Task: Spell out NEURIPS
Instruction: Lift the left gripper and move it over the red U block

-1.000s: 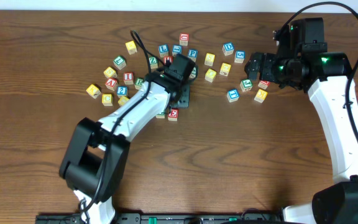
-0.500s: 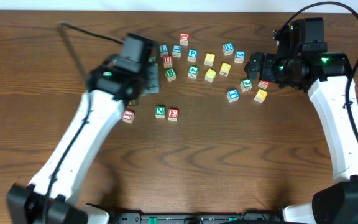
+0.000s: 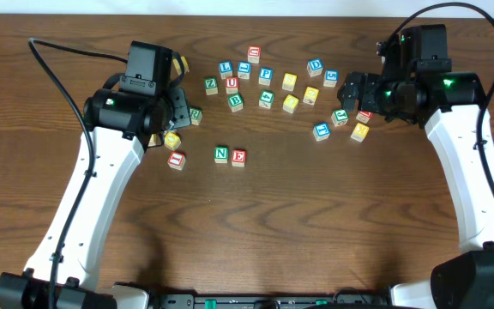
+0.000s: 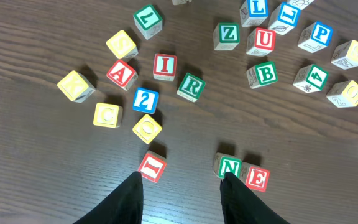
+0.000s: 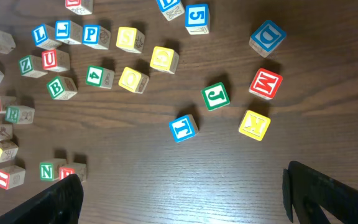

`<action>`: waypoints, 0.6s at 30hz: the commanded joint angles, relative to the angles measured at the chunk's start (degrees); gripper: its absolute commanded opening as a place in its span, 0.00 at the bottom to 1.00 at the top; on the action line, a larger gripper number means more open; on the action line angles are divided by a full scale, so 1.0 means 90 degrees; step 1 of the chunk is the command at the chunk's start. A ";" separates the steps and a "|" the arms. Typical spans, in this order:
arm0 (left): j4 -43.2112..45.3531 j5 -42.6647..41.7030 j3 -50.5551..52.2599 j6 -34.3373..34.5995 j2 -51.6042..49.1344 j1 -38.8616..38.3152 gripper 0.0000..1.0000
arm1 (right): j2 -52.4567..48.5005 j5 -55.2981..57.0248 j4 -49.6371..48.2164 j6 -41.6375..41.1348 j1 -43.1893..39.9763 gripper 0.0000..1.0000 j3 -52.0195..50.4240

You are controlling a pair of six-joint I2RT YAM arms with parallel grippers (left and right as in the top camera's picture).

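NEURIPS cubes all lie on the wood table; you have none in a grip. Your left arm reaches in from the left side. The left gripper hangs partly open and empty, its fingers straddling bare wood between a red I and the N. The right gripper is spread wide, holding nothing. N sits close to E, side by side. U, R, P and S lie scattered farther up the left wrist view.
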State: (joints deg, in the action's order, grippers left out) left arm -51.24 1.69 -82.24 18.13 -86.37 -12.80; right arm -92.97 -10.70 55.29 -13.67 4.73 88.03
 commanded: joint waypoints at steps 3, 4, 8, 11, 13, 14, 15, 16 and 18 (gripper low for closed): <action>-0.0073 0.0056 -0.0119 -0.0063 -0.0015 0.0027 0.40 | 0.0000 0.0005 0.0002 -0.0049 0.0027 0.99 0.0112; -0.0073 0.0056 -0.0112 -0.0063 -0.0015 0.0027 0.40 | 0.0000 0.0005 0.0002 -0.0049 0.0027 0.99 0.0112; -0.0070 0.0056 -0.0080 -0.0063 -0.0015 0.0027 0.40 | 0.0000 0.0005 0.0002 -0.0049 0.0027 0.99 0.0112; -0.0063 0.0056 -0.0078 -0.0063 -0.0015 0.0027 0.40 | 0.0000 0.0005 0.0002 -0.0049 0.0027 0.99 0.0112; -0.0058 0.0056 -0.0078 -0.0063 -0.0015 0.0027 0.40 | 0.0000 0.0005 0.0002 -0.0049 0.0027 0.99 0.0112; -0.0049 0.0056 -0.0078 -0.0063 -0.0015 0.0027 0.40 | 0.0000 0.0005 0.0002 -0.0049 0.0027 0.99 0.0112; -0.0034 0.0056 -0.0078 -0.0063 -0.0015 0.0027 0.40 | 0.0000 0.0005 0.0002 -0.0049 0.0027 0.99 0.0112; -0.0024 0.0056 -0.0078 -0.0066 -0.0015 0.0027 0.41 | 0.0000 0.0005 0.0002 -0.0049 0.0027 0.99 0.0112; 0.0005 0.0053 -0.0080 -0.0146 -0.0015 0.0027 0.41 | 0.0000 0.0005 0.0002 -0.0049 0.0027 0.99 0.0112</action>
State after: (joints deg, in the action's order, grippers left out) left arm -51.31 1.69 -82.24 18.11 -86.37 -12.80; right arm -92.97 -10.70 55.29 -13.67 4.73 88.03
